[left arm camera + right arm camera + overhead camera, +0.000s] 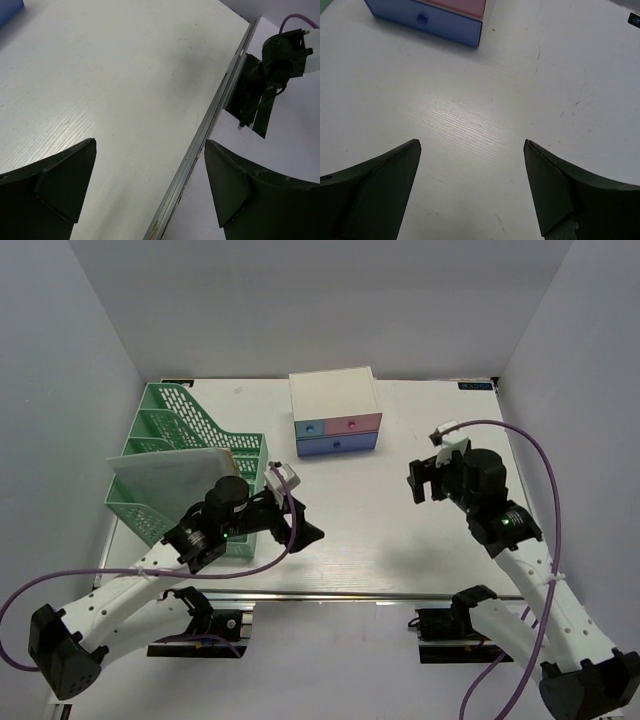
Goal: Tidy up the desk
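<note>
The desk (390, 540) fills the middle of the overhead view. It is a flat off-white tabletop with grey walls at its 9, 12 and 3 o'clock sides and a metal rail (330, 595) along the 6 o'clock edge, and its surface shows a few small dark scuffs.

At 12 o'clock, close to the back edge, stands a small white drawer box (335, 412). Its front faces 6 o'clock, with a blue and a pink drawer above a wider blue one. At 9 o'clock a green mesh file rack (190, 440) sits on the desk, with a flat white sheet (170, 478) leaning in its front compartment.

The left gripper (150, 150) hangs above the desk near the middle, a little toward 6 o'clock, just beside the rack and over bare tabletop. Its jaws are spread wide with nothing between them. The right gripper (471, 145) hangs above bare tabletop at about 3 o'clock, well apart from the drawer box. Its jaws are equally wide and hold nothing.
</note>
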Available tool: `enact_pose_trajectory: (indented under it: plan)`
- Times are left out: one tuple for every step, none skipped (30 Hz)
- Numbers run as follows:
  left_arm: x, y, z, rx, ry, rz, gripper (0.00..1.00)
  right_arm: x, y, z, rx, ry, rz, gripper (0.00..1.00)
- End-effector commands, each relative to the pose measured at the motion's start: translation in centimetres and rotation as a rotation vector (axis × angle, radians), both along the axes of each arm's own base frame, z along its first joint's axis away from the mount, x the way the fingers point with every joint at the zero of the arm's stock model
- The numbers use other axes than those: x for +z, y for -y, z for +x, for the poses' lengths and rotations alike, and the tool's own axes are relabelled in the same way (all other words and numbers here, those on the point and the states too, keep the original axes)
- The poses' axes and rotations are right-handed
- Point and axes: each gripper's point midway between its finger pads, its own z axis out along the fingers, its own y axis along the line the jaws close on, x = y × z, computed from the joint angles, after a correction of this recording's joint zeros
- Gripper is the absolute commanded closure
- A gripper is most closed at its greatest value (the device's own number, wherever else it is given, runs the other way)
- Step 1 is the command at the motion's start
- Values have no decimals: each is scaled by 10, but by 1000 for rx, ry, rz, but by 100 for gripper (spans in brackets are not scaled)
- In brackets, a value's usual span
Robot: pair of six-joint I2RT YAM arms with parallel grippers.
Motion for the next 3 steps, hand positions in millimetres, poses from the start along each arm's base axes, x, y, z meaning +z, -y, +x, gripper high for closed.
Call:
enact_pose_trajectory:
  plan:
    - [-11, -4, -6, -17, 18, 16, 2, 0, 12, 5, -35, 59, -15, 11]
    - [-15, -7, -4, -8, 15, 27, 2, -3, 14, 5, -42, 58, -17, 11]
    - [-18, -9, -5, -7, 15, 35, 2, -3, 17, 6, -56, 66, -11, 11]
